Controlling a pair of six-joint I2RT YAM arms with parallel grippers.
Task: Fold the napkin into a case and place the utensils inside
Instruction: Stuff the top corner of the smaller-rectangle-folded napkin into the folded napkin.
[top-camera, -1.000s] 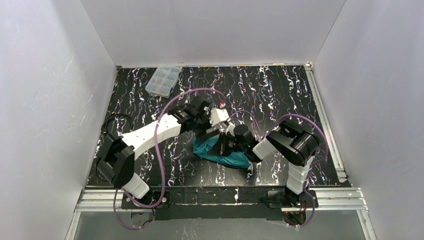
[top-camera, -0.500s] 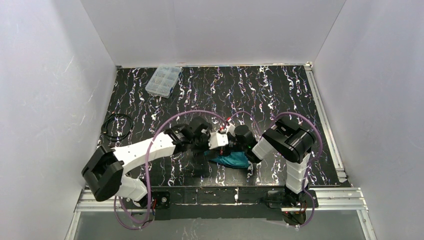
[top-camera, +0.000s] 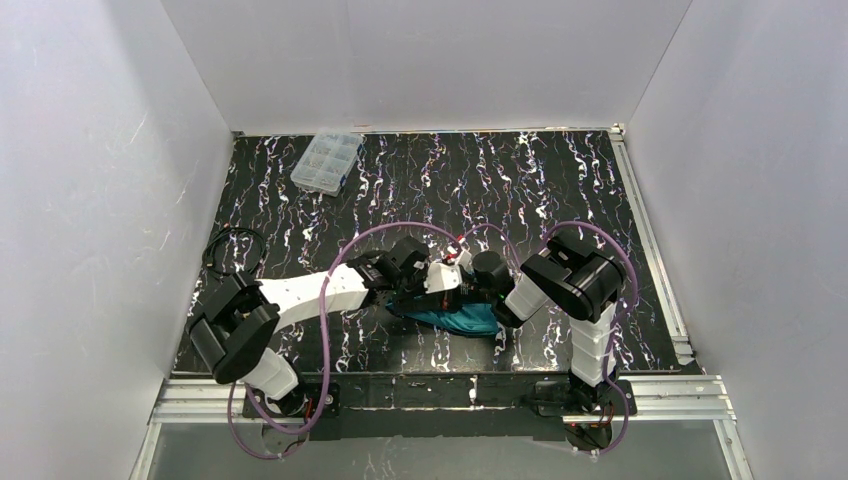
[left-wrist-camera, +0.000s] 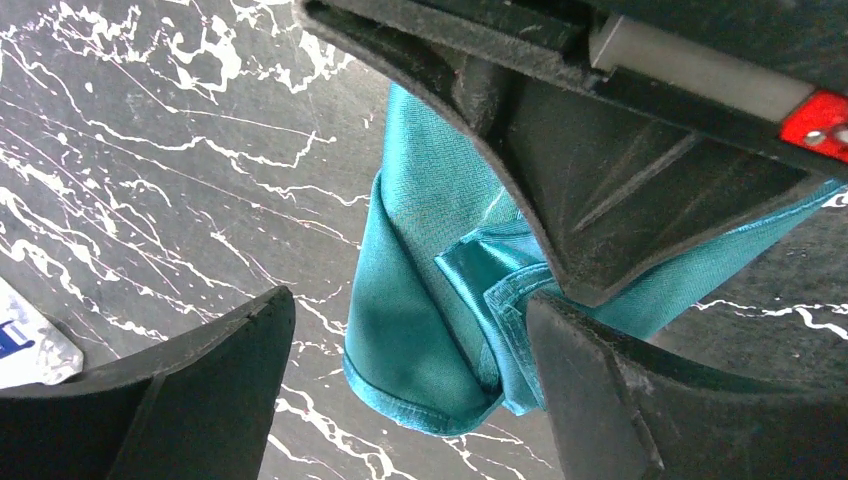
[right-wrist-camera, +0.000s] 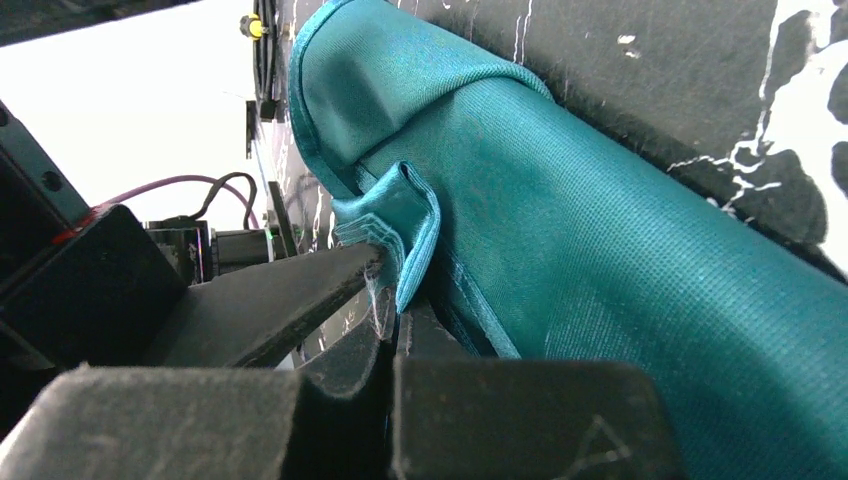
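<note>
Glossy teal woven napkin (left-wrist-camera: 415, 300), rumpled folds

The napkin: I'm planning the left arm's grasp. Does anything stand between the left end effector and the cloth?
Partly. The right end effector, shut on a fold of the hem, covers the upper right of the napkin in the left wrist view. The rest lies bare between the fingers of the open left end effector, with nothing visible in between.

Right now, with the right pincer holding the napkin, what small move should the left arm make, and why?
Probably close the left pincer on the napkin. It is open with the folded end between its fingers, while the right pincer is shut on a hem fold beside it.
</note>
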